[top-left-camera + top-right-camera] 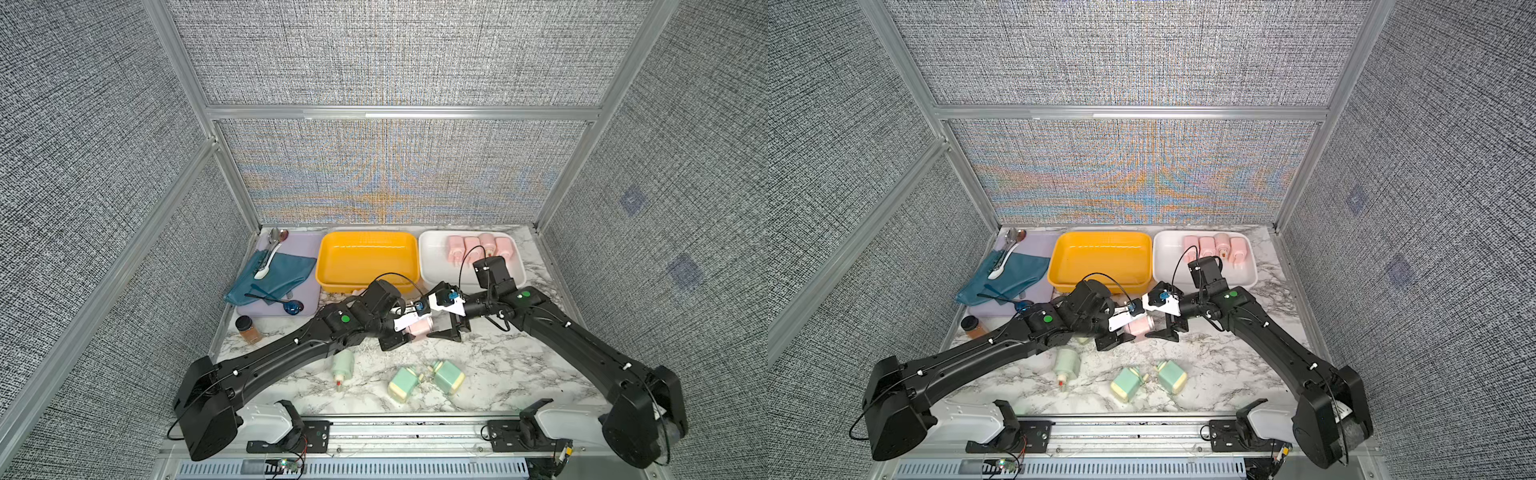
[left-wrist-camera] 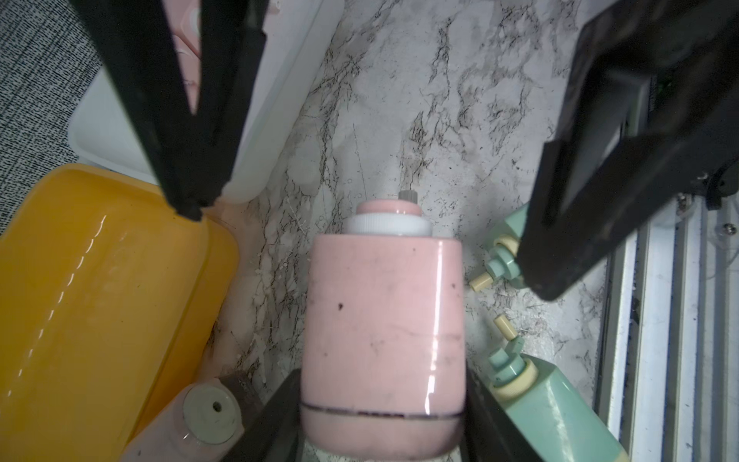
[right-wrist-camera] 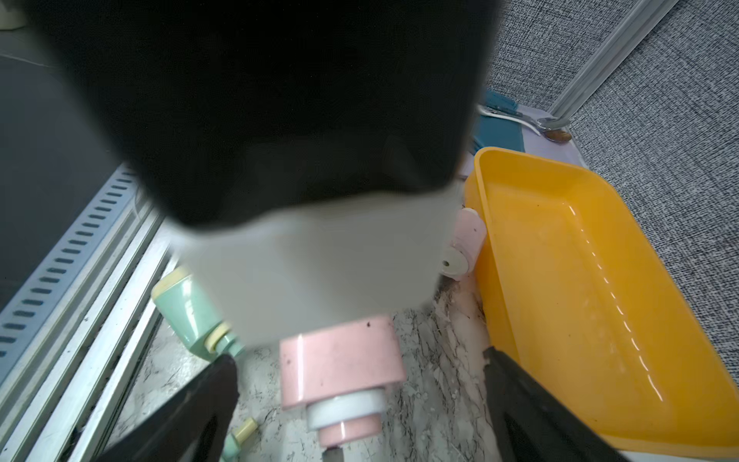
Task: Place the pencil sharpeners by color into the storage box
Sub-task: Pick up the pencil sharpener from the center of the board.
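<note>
Across the marble desk (image 1: 519,365), looks like a hand-over of pink stock. Far centre, yellow box (image 1: 365,262), bare; far right, white box (image 1: 440,266) with 4 pink sharpeners (image 1: 478,247). At mid-desk, clenched in the left jaws by its base: 1 held pink sharpener (image 2: 384,320). Astride its crank end, not yet closing: right jaws, released and wide. Next, probably: close right, release left, carry far right. Near edge: 3 green sharpeners (image 1: 405,384), loose.

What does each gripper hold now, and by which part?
The left gripper holds a pastel pink plastic pencil sharpener by the sides of its end away from the white collar. The right gripper is open and holds nothing.
</note>
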### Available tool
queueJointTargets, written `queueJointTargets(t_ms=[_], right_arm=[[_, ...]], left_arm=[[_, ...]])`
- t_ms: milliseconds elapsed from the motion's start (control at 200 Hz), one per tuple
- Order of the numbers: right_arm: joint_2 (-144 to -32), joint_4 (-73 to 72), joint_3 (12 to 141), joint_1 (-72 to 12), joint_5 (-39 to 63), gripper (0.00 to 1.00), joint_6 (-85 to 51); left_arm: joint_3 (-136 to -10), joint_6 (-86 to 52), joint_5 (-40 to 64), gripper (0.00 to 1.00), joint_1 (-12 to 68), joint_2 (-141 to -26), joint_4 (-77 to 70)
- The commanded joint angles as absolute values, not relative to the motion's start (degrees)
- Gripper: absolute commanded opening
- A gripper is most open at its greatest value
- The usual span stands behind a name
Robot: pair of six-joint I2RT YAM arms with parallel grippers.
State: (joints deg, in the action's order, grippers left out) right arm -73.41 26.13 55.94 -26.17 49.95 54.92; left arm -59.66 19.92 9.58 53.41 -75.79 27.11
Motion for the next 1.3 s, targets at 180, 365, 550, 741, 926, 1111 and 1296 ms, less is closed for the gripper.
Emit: queueJointTargets(t_ms=[180,365,550,741,926,1111,1296], right_arm=[[-74.7,24.4,54.9,-26.5,49.9,0.96,51.6],[-76.5,22.6,54.7,-26.5,49.7,0.95,51.2],[-78.4,24.0,56.1,-26.5,49.3,0.95,51.5],[-75.9,24.2,54.4,-22.9,54.9,0.95,53.5],[-73.8,20.6,51.1,-22.9,56.0,0.95,52.2],[-75.9,20.2,52.9,-23.1,58.0,0.93,51.6],[-77.5,21.8,54.6,-23.4,60.3,0.81,53.2]], left_arm=[[-59.9,19.8,14.4,0.00,53.2,-75.6,23.9],[-59.9,19.4,16.2,0.00,53.1,-75.7,23.1],[-59.3,19.3,16.8,0.00,53.1,-75.3,22.2],[-58.1,20.0,15.6,0.00,53.0,-74.1,21.0],[-58.3,19.9,16.4,0.00,52.6,-74.1,20.4],[-58.9,19.7,17.2,0.00,52.6,-74.7,20.5],[-59.5,19.5,17.6,0.00,52.5,-75.4,20.4]])
